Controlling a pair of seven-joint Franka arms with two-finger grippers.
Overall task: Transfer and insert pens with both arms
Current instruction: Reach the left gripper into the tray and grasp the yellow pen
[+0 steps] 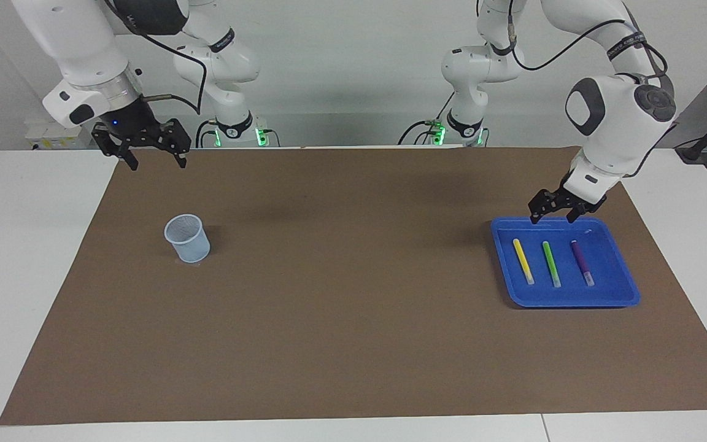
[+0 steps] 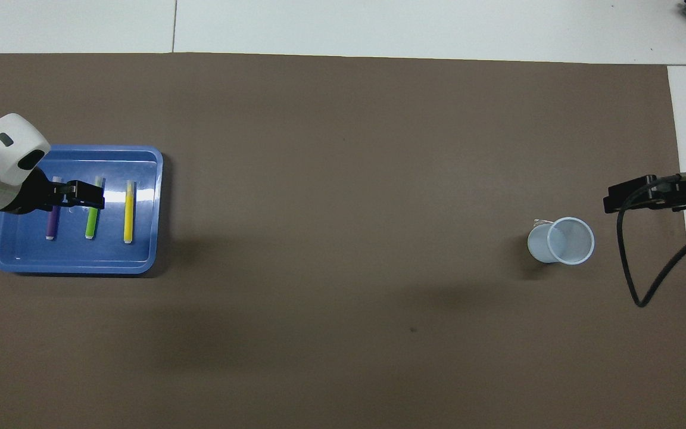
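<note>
Broadly, we see a white bench (image 1: pixel 34 258) almost wholly covered by a brown mat (image 1: pixel 341 294). Two white arms hang over it: the left arm (image 1: pixel 620 116) at the tray's end, the right arm (image 1: pixel 77 55) at the cup's end.

Next in size is a blue tray (image 1: pixel 620 298) lying flat on the mat toward the left arm's end of the bench. At the right arm's end a pale blue cup (image 1: pixel 188 238) stands upright on the mat, mouth up, well apart from the tray.

We find the left hand (image 1: pixel 555 215) well above the middle of the tray, its fingers spread and pinching nothing; from overhead it covers the upper ends of the purple and green pens, yet the facing view shows it clear of them. The right hand (image 1: pixel 156 161) hangs high above the mat, toward the right arm's end, fingers spread as well and carrying nothing; this arm waits.

Smallest are the three pens, all lying flat in the tray, side by side and roughly parallel, none touching another. The yellow pen (image 1: pixel 523 261) lies closest to the middle of the bench, the green pen (image 1: pixel 552 263) between the other two, and the purple pen (image 1: pixel 582 262) closest to the bench's end. Each has its pale tip pointing away from the robots.
</note>
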